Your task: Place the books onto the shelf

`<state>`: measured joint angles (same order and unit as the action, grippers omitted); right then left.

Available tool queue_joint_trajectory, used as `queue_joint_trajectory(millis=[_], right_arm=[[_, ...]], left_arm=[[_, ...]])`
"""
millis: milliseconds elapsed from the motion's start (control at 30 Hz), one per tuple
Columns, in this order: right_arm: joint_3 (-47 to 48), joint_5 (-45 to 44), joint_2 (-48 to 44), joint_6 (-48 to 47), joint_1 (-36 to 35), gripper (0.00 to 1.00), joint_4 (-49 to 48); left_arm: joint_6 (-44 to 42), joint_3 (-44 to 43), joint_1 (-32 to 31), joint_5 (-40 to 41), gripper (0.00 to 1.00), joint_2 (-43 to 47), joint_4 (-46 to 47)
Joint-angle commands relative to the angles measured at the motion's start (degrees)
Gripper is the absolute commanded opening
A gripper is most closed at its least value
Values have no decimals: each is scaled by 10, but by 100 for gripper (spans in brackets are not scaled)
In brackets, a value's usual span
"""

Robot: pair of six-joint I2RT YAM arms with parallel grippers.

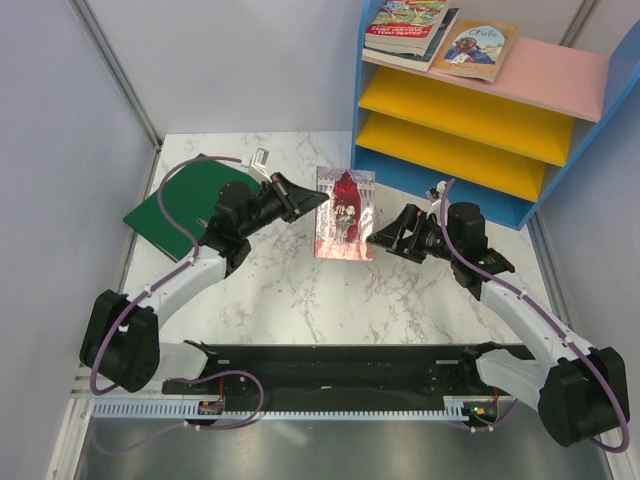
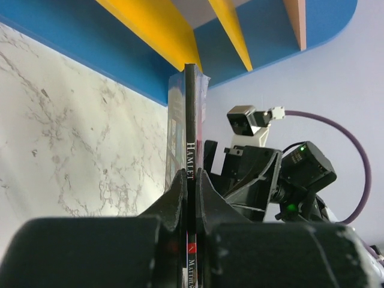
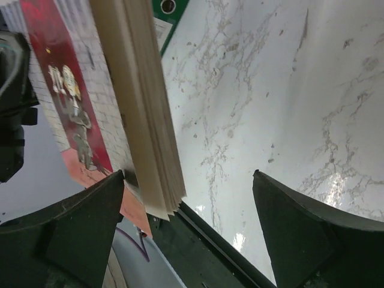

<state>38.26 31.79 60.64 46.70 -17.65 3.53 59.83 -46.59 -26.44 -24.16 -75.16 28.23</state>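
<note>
A pink-red book [image 1: 343, 213] with a building and figures on its cover hangs above the table between the two arms. My left gripper [image 1: 318, 197] is shut on its spine edge; in the left wrist view the fingers [image 2: 177, 192] pinch the dark spine [image 2: 191, 120] marked "Hamlet". My right gripper [image 1: 378, 238] stands open by the book's right edge. In the right wrist view the page edges [image 3: 138, 102] hang just inside its left finger [image 3: 90, 210], and the wide gap [image 3: 188, 174] holds nothing. On the shelf's [image 1: 480, 195] pink top lie a red illustrated book [image 1: 405, 25] and a tan one [image 1: 478, 48].
A big green binder [image 1: 175, 215] lies flat at the table's left, behind my left arm. The shelf's two yellow boards [image 1: 460, 115] face the table at the back right. Grey walls close in both sides. A black rail [image 1: 330, 365] runs along the near edge.
</note>
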Motion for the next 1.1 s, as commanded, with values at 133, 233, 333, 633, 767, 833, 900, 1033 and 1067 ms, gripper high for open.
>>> queue_joint_trajectory(millis=[133, 233, 333, 633, 767, 833, 900, 1033, 1067], right_arm=[[-26, 49, -27, 41, 5, 96, -98], [-55, 71, -32, 75, 4, 96, -141], [-76, 66, -51, 81, 5, 96, -145], [-146, 53, -78, 158, 5, 97, -257], [-175, 49, -81, 211, 5, 95, -337], [-184, 47, -85, 226, 6, 94, -365], [-188, 40, -88, 233, 5, 93, -373], [-192, 39, -92, 248, 6, 84, -391], [-191, 41, -91, 253, 5, 82, -396]], left_arm=[[19, -22, 3, -89, 2, -53, 115], [55, -14, 6, -96, 2, -78, 174], [100, -18, 6, -104, 2, -111, 219], [136, -23, -3, -103, 2, -140, 271], [148, -18, -4, -100, 2, -151, 284], [156, -16, -4, -99, 2, -157, 294], [162, -15, -4, -99, 2, -167, 301], [168, -10, -4, -97, 2, -177, 312], [168, -9, -5, -97, 2, -177, 312]])
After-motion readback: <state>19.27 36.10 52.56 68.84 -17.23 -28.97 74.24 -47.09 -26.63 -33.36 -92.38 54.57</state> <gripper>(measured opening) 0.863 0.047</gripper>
